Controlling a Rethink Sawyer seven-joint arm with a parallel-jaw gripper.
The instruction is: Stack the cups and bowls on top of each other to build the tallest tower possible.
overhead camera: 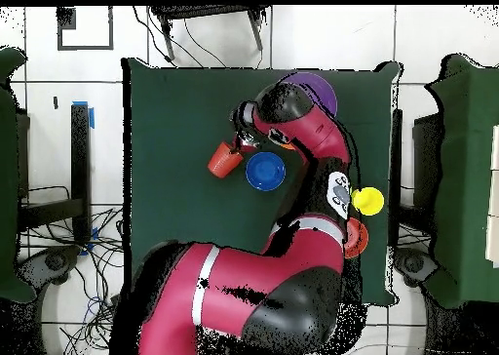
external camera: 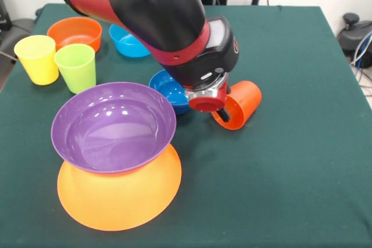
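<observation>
The tower stands at the front left in the front view: the wide purple bowl (external camera: 113,126) sits upright on the upturned very large yellow-orange bowl (external camera: 119,193). My gripper (external camera: 222,113) is at the mouth of the orange-red cup (external camera: 238,104), with one black finger inside the rim, the jaws open; the cup is tilted on its side. The dark blue bowl (external camera: 171,91) lies just left of the gripper. In the overhead view the cup (overhead camera: 224,159) is beside the gripper (overhead camera: 237,146) and the dark blue bowl (overhead camera: 265,171). The purple cup and the lime green bowl are out of view.
At the far left stand the yellow cup (external camera: 38,59) and the lime green cup (external camera: 77,67), with the small orange bowl (external camera: 74,32) and the light blue bowl (external camera: 129,42) behind them. My arm (external camera: 151,10) hangs over the table's middle.
</observation>
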